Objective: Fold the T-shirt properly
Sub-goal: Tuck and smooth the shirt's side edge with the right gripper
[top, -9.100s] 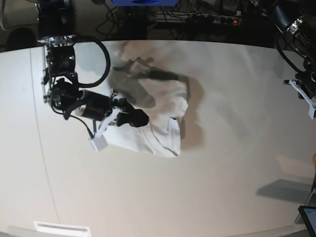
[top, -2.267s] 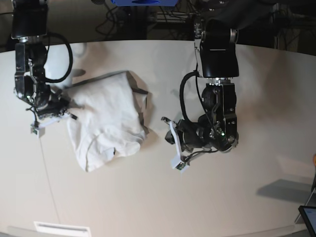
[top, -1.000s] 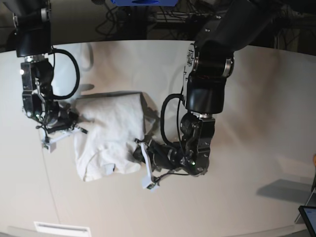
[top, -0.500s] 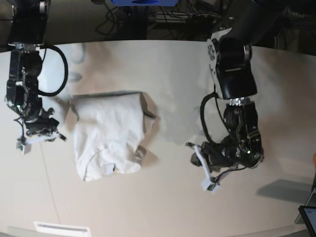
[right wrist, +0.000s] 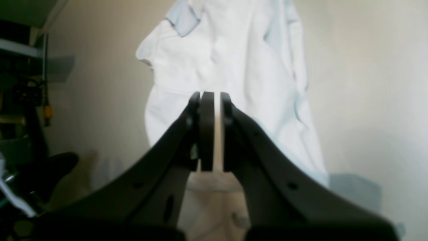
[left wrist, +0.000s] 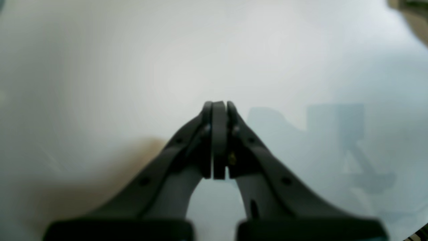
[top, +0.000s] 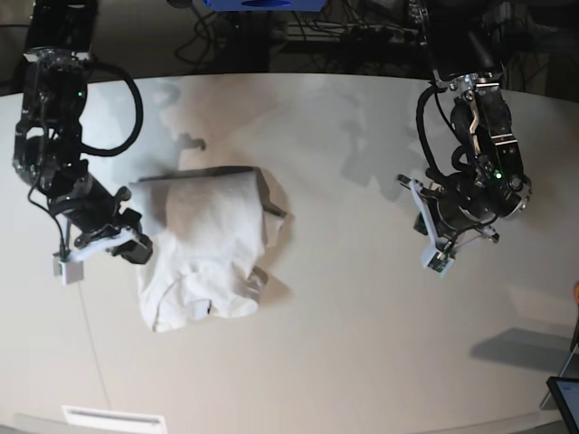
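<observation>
The black left gripper (left wrist: 219,107) is now well away from the folded white cotton T-shirt (top: 204,244), leaving the remaining work within the other's reach; its fingers are closed on nothing; the black right gripper (right wrist: 214,97) hovers over the shirt's left side, fingertips nearly together, apparently empty; the bundle lies beneath it, lower edge uneven.

Taking the pale tabletop (top: 362,362) as landmark: a dark-framed screen (top: 567,402) at its near right corner, a small orange thing (top: 576,293) by its right side, a white-edged rectangle (top: 115,420) at its near left, tangled dark cables (top: 194,41) beyond its far edge, a blue object (top: 264,4) above them
</observation>
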Controlling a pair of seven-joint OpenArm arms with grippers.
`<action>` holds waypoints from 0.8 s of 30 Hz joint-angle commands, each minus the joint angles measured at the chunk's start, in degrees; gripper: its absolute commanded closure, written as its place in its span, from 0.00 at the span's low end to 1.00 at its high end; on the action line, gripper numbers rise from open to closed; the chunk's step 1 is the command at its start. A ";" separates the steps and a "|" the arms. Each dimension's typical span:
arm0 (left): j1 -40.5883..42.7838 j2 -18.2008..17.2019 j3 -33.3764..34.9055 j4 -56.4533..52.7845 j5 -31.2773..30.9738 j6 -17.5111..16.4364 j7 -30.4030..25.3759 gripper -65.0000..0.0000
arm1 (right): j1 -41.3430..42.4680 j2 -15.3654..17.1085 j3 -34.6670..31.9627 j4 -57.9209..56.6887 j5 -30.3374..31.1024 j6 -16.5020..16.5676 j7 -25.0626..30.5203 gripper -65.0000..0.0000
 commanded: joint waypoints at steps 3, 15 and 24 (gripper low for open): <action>0.00 -0.58 -1.31 1.31 -0.62 -0.28 -0.93 1.00 | 0.83 -0.28 0.34 -4.05 2.62 0.79 0.86 0.95; 1.23 -0.58 -1.92 2.28 -0.62 -0.28 -1.02 1.00 | 0.48 -0.63 0.69 -20.84 2.97 8.36 1.39 0.95; 1.23 -0.58 -1.92 2.55 -0.62 -0.28 -1.02 1.00 | 0.31 -0.63 0.69 -20.93 3.32 10.47 1.04 0.95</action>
